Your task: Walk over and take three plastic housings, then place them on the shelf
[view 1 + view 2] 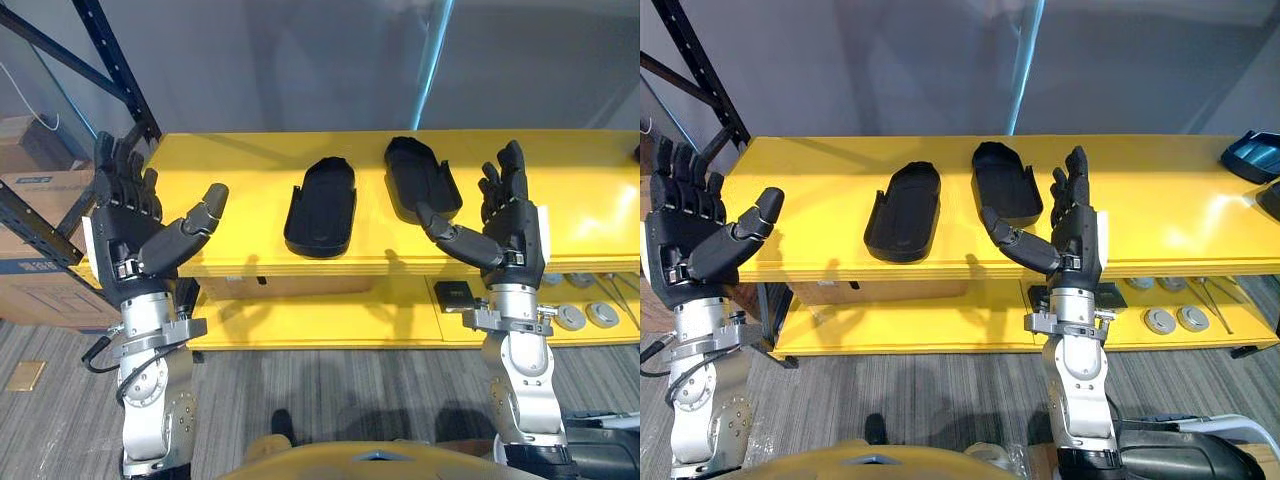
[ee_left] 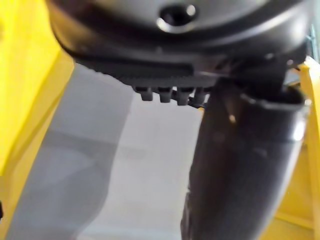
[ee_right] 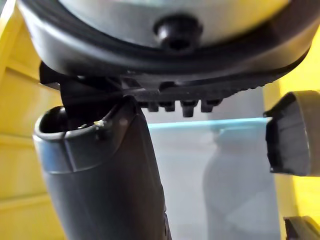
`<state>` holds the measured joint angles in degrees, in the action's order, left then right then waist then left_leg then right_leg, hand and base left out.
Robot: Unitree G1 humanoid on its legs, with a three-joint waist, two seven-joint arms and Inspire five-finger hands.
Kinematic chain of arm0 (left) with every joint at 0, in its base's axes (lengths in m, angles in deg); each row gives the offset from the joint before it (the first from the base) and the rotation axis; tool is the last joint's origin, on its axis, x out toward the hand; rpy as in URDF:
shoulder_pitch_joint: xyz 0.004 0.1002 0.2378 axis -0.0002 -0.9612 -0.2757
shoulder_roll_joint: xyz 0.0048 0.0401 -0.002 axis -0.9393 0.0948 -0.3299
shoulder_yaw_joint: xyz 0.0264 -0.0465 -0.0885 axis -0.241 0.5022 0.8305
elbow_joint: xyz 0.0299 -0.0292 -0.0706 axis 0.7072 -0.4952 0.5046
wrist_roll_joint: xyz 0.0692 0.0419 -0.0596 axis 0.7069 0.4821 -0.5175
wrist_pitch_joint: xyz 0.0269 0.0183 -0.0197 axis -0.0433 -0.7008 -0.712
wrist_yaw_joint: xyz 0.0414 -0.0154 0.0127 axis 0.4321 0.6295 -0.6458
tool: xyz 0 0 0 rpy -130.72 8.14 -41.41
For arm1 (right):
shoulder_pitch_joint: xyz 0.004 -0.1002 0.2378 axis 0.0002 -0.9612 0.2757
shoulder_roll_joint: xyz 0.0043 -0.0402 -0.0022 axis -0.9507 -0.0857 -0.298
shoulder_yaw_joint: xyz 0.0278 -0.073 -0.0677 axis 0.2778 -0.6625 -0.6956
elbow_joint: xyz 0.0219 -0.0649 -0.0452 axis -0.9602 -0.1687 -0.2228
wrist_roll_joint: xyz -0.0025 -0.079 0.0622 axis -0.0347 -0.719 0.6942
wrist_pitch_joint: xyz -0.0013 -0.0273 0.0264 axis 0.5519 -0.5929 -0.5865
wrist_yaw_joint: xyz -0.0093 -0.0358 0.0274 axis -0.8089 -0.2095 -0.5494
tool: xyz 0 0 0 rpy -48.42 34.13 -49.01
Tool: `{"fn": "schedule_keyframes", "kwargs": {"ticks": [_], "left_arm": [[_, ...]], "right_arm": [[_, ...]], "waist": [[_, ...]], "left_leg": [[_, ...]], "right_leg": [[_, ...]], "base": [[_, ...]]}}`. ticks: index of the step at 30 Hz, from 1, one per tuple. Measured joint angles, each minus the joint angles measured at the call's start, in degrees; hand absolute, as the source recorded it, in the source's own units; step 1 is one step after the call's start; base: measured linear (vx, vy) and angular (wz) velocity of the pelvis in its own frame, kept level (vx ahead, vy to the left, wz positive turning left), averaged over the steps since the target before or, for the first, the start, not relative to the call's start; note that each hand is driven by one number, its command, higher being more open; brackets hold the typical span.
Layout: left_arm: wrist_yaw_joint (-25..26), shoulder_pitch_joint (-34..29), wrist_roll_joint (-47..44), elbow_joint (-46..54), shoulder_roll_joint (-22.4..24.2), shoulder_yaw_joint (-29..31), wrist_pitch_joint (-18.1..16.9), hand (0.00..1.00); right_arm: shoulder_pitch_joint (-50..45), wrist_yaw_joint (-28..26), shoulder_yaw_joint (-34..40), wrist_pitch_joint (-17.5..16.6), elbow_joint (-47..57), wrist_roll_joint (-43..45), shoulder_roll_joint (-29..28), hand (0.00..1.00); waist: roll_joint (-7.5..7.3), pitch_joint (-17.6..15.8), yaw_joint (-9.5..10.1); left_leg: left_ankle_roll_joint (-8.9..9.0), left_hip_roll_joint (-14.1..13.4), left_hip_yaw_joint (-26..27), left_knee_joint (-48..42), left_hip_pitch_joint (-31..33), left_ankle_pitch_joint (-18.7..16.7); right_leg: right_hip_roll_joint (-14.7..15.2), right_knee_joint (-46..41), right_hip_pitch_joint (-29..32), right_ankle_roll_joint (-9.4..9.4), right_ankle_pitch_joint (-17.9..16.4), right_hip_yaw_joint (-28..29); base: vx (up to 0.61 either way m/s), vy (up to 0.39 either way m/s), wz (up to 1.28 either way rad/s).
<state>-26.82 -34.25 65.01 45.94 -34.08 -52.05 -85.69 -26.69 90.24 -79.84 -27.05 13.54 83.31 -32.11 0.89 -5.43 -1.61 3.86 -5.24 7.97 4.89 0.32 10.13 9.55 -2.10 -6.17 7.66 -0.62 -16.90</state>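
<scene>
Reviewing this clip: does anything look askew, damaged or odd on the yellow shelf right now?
The left housing and right housing lie hollow side up on the yellow shelf, angled slightly apart, not parallel. Nothing looks damaged or spilled. The left hand and right hand are open and empty.

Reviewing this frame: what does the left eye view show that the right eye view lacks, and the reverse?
Left eye view's extra: cardboard boxes beside the rack. Right eye view's extra: a dark blue tray at the right end of the yellow shelf. Shared: the left plastic housing and the right plastic housing lying apart on the shelf top, with the left hand and right hand raised before it, fingers open, holding nothing.
</scene>
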Motion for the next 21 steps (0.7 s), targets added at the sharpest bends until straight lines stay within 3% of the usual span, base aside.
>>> {"fn": "schedule_keyframes", "kwargs": {"ticks": [4,11,16,18,21], "left_arm": [[-0.1,0.0,-2.4,-0.6,0.4,0.0,0.0,1.0],[-0.2,-0.1,-6.3,-4.3,0.3,-4.2,0.4,1.0],[-0.4,-1.1,-6.2,-4.4,0.1,-4.7,0.4,1.0],[-0.3,-1.0,-6.2,-4.5,-0.4,-4.7,0.4,1.0],[-0.1,-0.9,-6.2,-6.8,-0.9,-5.7,0.4,1.0]], "right_arm": [[-0.4,-3.9,-1.4,0.0,-0.1,0.4,0.0,1.0],[0.4,-4.5,-6.6,-2.3,0.1,-19.7,4.3,1.0],[1.1,-4.3,-7.2,-5.0,2.0,-21.6,6.1,1.0],[2.5,-4.5,-7.3,-5.3,2.0,-21.7,7.0,1.0],[4.6,-3.0,-7.8,-6.2,2.0,-24.6,9.8,1.0]], "waist": [[-0.26,-1.7,0.41],[-0.96,-3.7,1.5],[-1.41,-4.1,1.79],[-1.8,-5.9,1.94],[-1.06,-7.7,1.91]], "left_leg": [[0.42,0.0,-0.4,0.1,-0.2,-0.2],[0.12,0.5,-1.2,0.2,1.8,-0.2],[-0.34,0.5,-0.9,-0.4,3.2,0.2],[-0.39,0.2,-0.3,-3.9,3.7,-1.6],[-0.19,-1.0,0.1,-11.9,6.8,-6.1]], "right_leg": [[0.0,-0.2,0.1,-0.36,-0.5,-0.1],[0.4,-0.7,2.0,-0.2,-0.6,0.1],[0.3,-1.1,3.2,0.09,0.1,0.7],[0.4,-2.0,3.0,-0.06,0.0,1.8],[-0.1,-2.9,3.2,-0.61,-0.5,2.9]], "base": [[-0.01,-0.002,0.0],[-0.02,0.0,0.04],[0.06,-0.017,-0.02],[0.02,-0.014,-0.21],[-0.03,-0.01,-0.18]]}}
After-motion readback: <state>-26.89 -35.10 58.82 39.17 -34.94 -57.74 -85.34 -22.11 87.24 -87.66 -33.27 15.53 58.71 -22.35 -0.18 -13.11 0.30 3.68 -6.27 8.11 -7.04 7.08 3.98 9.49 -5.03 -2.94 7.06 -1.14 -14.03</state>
